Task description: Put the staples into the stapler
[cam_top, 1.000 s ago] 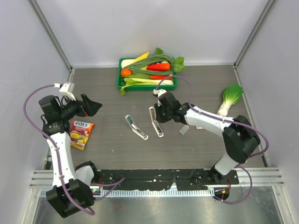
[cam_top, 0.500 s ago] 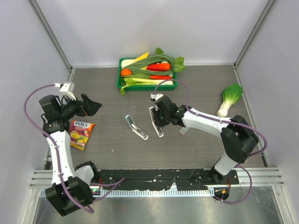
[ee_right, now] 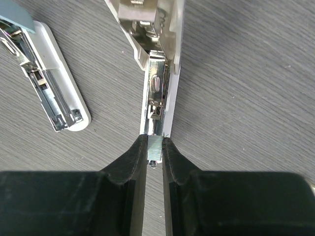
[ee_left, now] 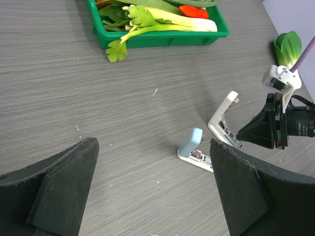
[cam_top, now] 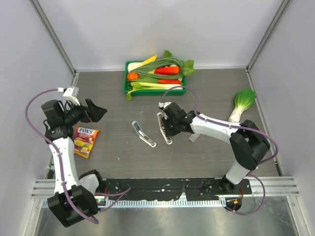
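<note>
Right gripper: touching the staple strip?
Touching. The right wrist view shows the right gripper pinching the staple strip from both sides, in line with a stapler rail.

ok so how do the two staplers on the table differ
The blue stapler has a pale blue cover; the white stapler is white-bodied. The white stapler sits at the right gripper, which pinches a staple strip over its rail; the blue stapler lies apart, untouched. Both lie hinged open on the table.
</note>
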